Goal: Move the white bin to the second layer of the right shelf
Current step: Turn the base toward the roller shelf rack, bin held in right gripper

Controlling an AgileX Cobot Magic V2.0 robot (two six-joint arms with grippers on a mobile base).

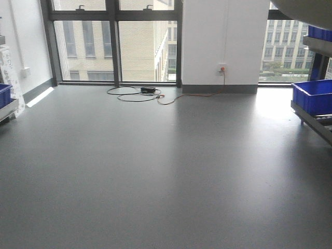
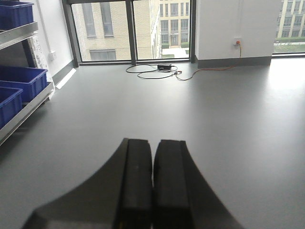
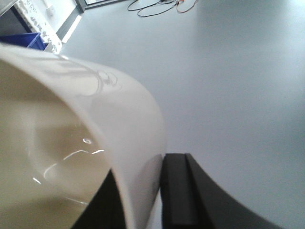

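Note:
My right gripper (image 3: 145, 191) is shut on the wall of the white bin (image 3: 71, 143), one finger inside the tub and one finger (image 3: 178, 188) outside; the bin fills the left of the right wrist view, held above the grey floor. Its rounded underside also shows at the top right of the front view (image 1: 306, 11). My left gripper (image 2: 153, 179) is shut and empty, held above the floor. The right shelf (image 1: 314, 116) shows at the right edge of the front view with a steel rail; its roller lanes are not clearly visible.
Blue crates sit on the right shelf (image 1: 312, 96) and on a left rack (image 2: 21, 81). A black cable coil (image 1: 140, 92) and an orange cord lie on the floor by the windows. A white pillar (image 1: 224, 41) stands ahead.

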